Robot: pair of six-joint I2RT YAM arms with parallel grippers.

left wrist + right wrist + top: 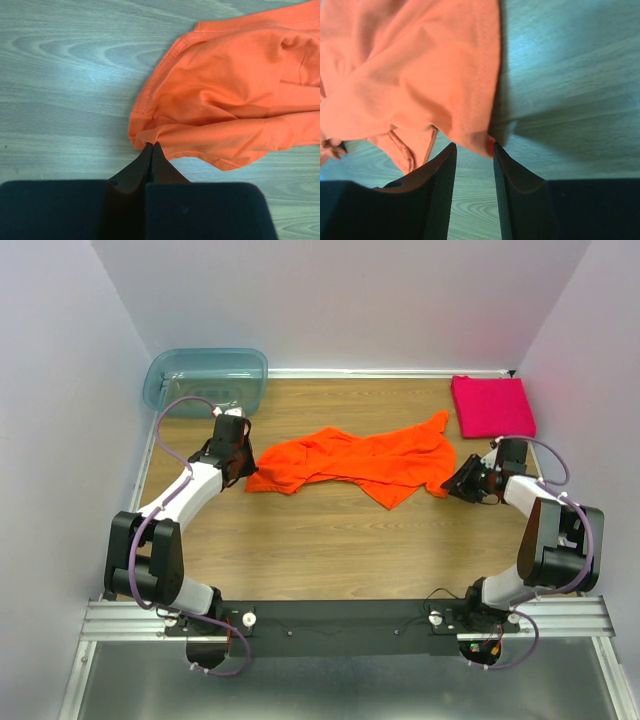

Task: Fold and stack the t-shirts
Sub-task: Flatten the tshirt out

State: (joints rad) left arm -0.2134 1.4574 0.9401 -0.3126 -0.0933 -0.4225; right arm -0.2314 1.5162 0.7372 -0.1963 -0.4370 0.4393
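– Progress, seen from above?
– You are roughly halfway. The pink shirt (492, 406) lies folded square at the upper right of the table (330, 550). The orange shirt (350, 460) sprawls crumpled and unfolded across the middle. Your left claw (246, 474) is at its left end and your right claw (452, 485) at its right end.
– Left wrist view?
– Your left claw (151, 146) is pressed together at lower centre, pinching the shirt's corner; the cloth bunches toward the tips.
– Right wrist view?
– Your right claw (474, 147) stands apart. A corner of orange cloth hangs between the jaws, not yet clamped.
– What is left?
– By my reckoning: grip that corner, spread the orange shirt flat, fold it, then stack it with the pink one.
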